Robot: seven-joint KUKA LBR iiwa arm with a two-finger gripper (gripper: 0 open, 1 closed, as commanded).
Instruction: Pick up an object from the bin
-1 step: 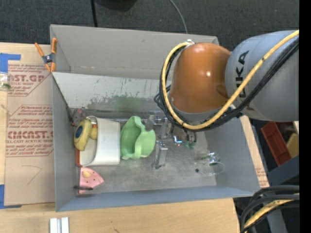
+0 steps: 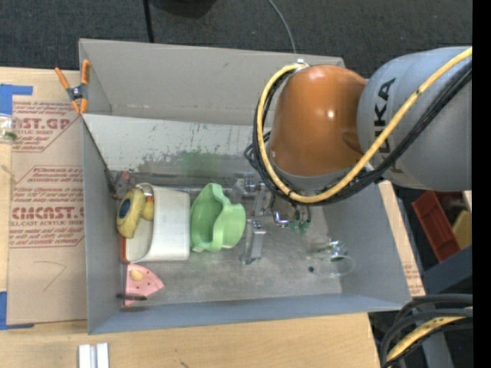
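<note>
My gripper (image 2: pixel 255 225) hangs low in the middle of the bin, just under the arm's orange cover. Directly to its left, touching or nearly touching it, lies a light green soft cup-like thing (image 2: pixel 217 219). A clear, glassy small thing (image 2: pixel 333 254) rests on the bin floor to the gripper's lower right. Nothing shows held in the gripper.
Left of the green thing stands a white box (image 2: pixel 167 222), with a yellow rounded toy (image 2: pixel 132 211) against its left side. A pink wedge-shaped piece (image 2: pixel 144 281) lies in the bin's front left corner. The arm and its cables cover the bin's back right part.
</note>
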